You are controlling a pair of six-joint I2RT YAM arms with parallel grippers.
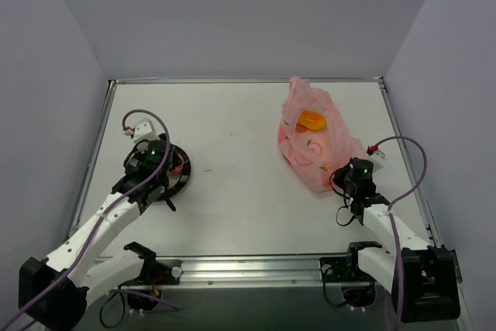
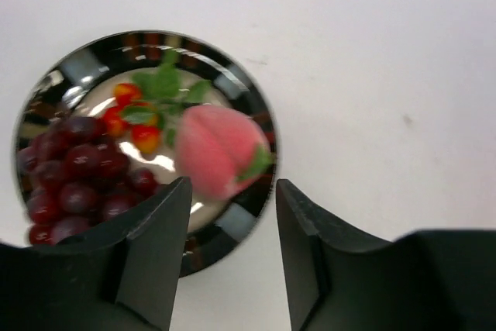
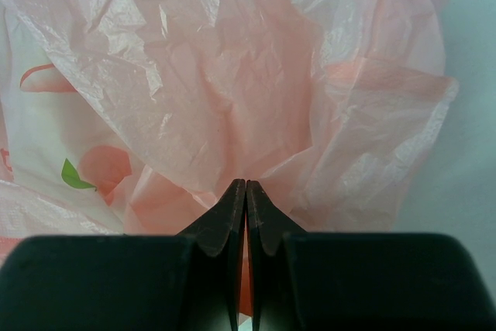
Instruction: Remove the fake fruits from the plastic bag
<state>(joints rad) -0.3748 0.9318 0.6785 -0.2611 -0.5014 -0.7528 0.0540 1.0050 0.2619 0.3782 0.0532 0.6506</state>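
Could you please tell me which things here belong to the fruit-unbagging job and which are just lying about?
Belonging to the job:
plastic bag, pinched by the right gripper
orange fruit, in the bag
peach, grapes, berry sprig, already out

Just lying about:
plate, only holding the fruit
table

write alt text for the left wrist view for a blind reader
A round dark-rimmed plate on a white table holds a pink peach, a bunch of dark red grapes and small orange-red berries with green leaves. The left gripper stands open in the foreground, its black fingers over the plate's near edge, holding nothing.
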